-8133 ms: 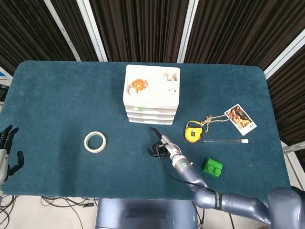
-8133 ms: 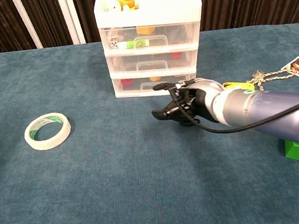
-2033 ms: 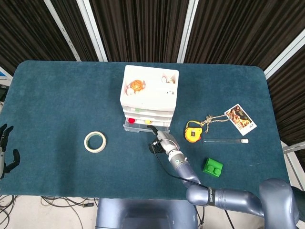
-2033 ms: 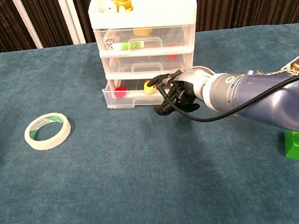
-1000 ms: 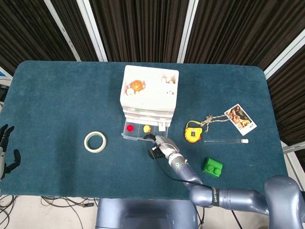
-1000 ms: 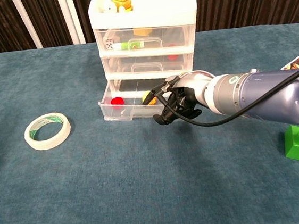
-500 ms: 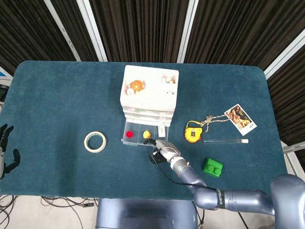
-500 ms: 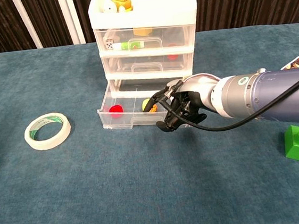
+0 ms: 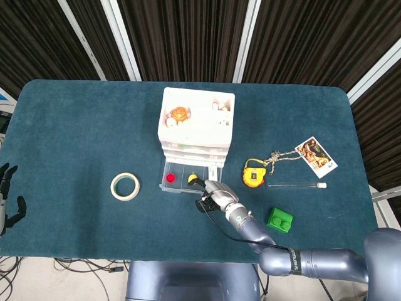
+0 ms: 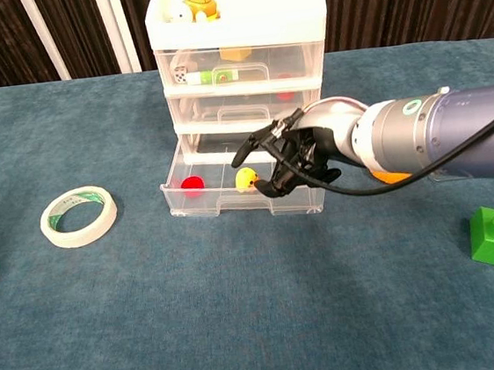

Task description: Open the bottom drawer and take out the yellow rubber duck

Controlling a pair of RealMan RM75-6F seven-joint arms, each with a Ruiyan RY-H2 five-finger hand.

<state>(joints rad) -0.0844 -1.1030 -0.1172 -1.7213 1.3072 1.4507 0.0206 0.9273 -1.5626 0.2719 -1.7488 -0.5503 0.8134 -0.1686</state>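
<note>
white plastic three-drawer cabinet (image 10: 241, 40) on dark teal cloth-covered table (image 10: 111, 323) | clear bottom drawer (image 10: 239, 195) pulled open | right hand (image 10: 290, 158) over drawer, fingers spread, holding nothing | left hand (image 9: 7, 197) at table edge, fingers apart | small yellow rubber duck (image 10: 246, 180) inside drawer, beside red ball (image 10: 193, 184)

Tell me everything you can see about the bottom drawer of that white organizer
The bottom drawer is clear plastic, pulled out toward the robot from the white three-drawer organizer while the two drawers above stay shut. It rests flat on the teal tablecloth. Inside lie a small red ball toward the left and the yellow rubber duck near the middle. The right hand hovers over its right front part, fingers apart; whether it touches the drawer cannot be told.
</note>
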